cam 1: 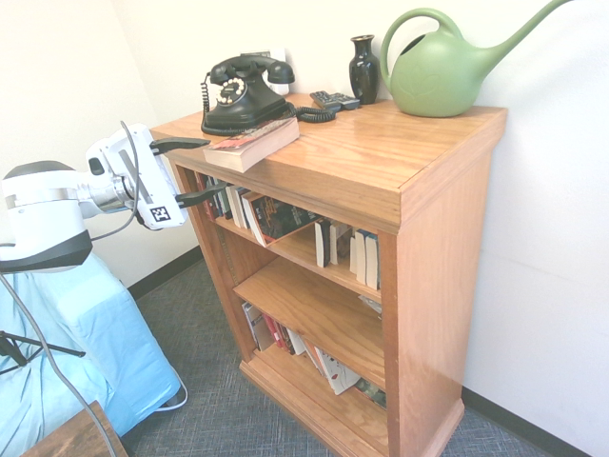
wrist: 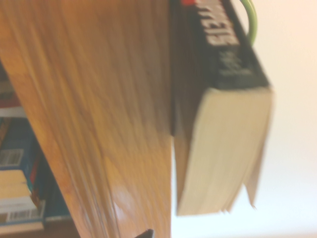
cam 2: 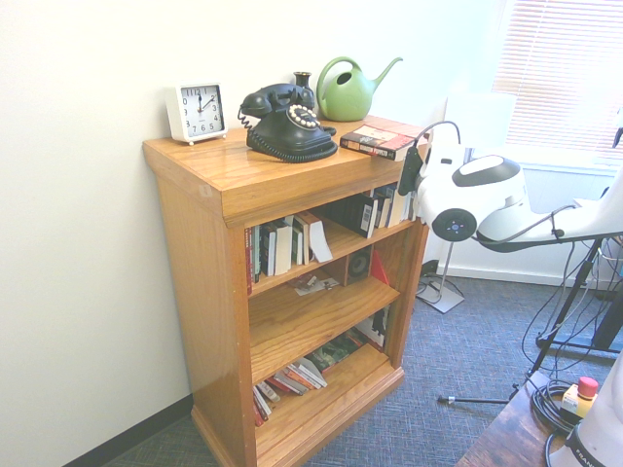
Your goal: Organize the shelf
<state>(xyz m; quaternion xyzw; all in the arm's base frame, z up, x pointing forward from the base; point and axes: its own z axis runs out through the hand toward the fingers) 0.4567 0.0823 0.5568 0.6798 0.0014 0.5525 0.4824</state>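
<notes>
- Gripper [cam 1: 188,171] spread wide and empty, pointing level at the top's corner, one finger above the edge, one below.
- Shelf [cam 1: 419,267], against the wall, two tiers of books.
- Green watering can [cam 1: 438,71] at the top's back.
- Black telephone [cam 1: 243,90] beside it.
- Paperback [cam 1: 252,143] flat on the front edge, nearest the fingers.

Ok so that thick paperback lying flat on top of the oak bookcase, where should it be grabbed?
Grip the thick paperback book at the corner overhanging the oak bookcase top's front edge, coming level from the front. There the open pincer can straddle its thickness.
</notes>
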